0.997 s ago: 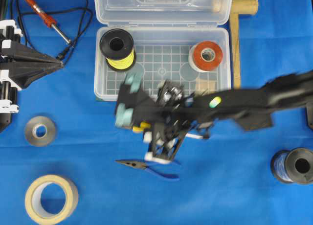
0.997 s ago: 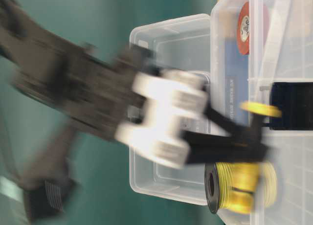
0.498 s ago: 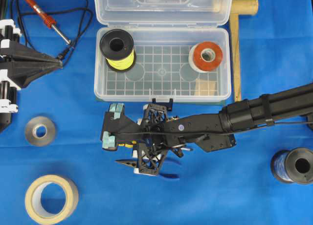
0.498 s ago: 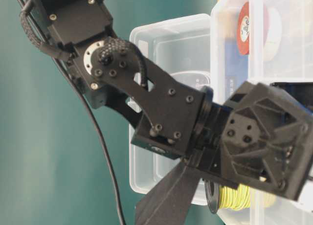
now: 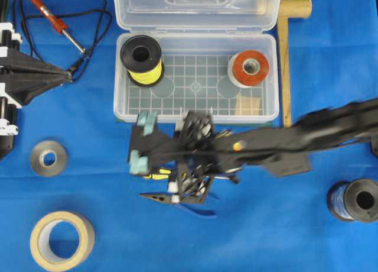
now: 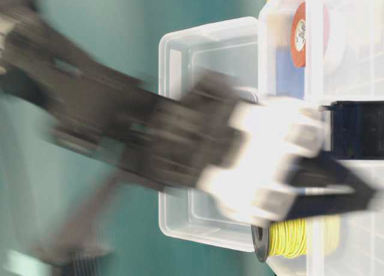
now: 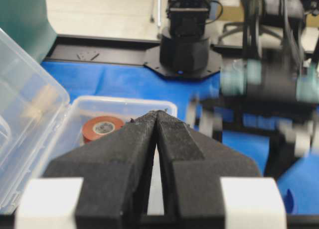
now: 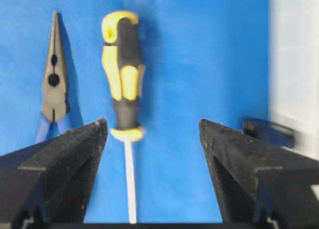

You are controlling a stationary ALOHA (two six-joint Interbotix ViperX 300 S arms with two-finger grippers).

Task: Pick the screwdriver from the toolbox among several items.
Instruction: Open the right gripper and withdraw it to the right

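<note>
One screwdriver, light and stiff, lies on the blue surface outside the toolbox, beside pliers; my right end effector, fingers apart, has just let go of its grippy handle.

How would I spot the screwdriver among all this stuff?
Find the clear toolbox. On the blue cloth just outside its front wall, the screwdriver lies beside the blue-handled pliers. Its yellow-and-black handle and thin silver shaft set it apart.

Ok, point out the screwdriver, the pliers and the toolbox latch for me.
screwdriver [image 8: 123, 74], right wrist view, on the handle.
pliers [image 8: 54, 82], right wrist view, near the pivot.
toolbox latch [image 6: 355, 129], table-level view, on its dark face.
</note>
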